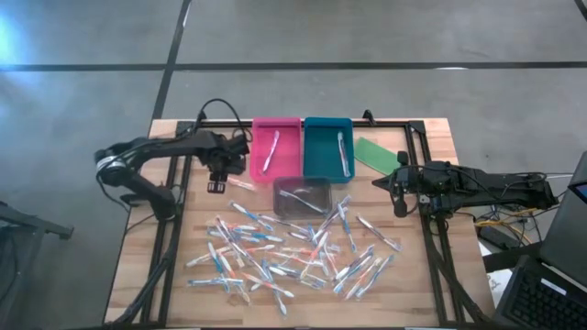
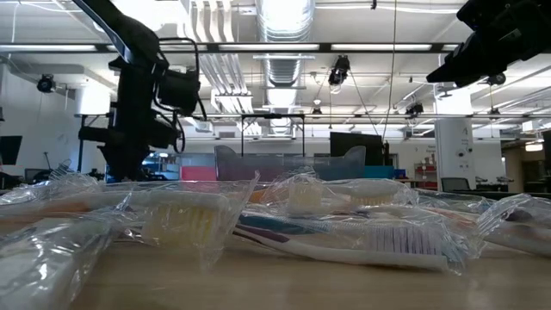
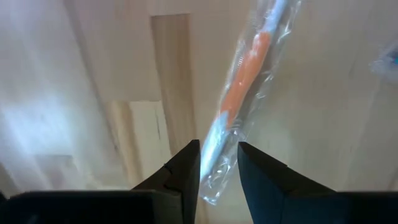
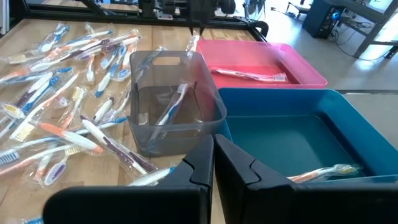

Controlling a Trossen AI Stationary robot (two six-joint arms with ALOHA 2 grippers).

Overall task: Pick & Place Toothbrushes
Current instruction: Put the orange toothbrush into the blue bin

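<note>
Several wrapped toothbrushes point(image 1: 293, 252) lie scattered on the wooden table's near half. One with an orange handle point(image 3: 245, 68) lies apart near the pink tray point(image 1: 275, 128). My left gripper point(image 3: 219, 171) points down over that toothbrush's end, open, with a finger on either side of it. The pink tray, the teal tray point(image 1: 316, 137) and the clear grey tray point(image 1: 289, 206) each hold a toothbrush. My right gripper point(image 1: 378, 182) waits shut above the table's right side. My left gripper comes from above, pointing down, and its fingers point(image 3: 186, 177) straddle the wrapper's end point(image 3: 214, 186) of the orange-handled toothbrush, lying across it. The toothbrush lies flat on the table. Whether the fingers touch the wrapper, I cannot tell.
A flat green piece point(image 1: 378, 154) lies at the far right beside the teal tray. A black frame point(image 1: 275, 121) runs along the table's far edge and down both sides. Bare wood point(image 1: 197, 211) lies between my left gripper and the pile.
</note>
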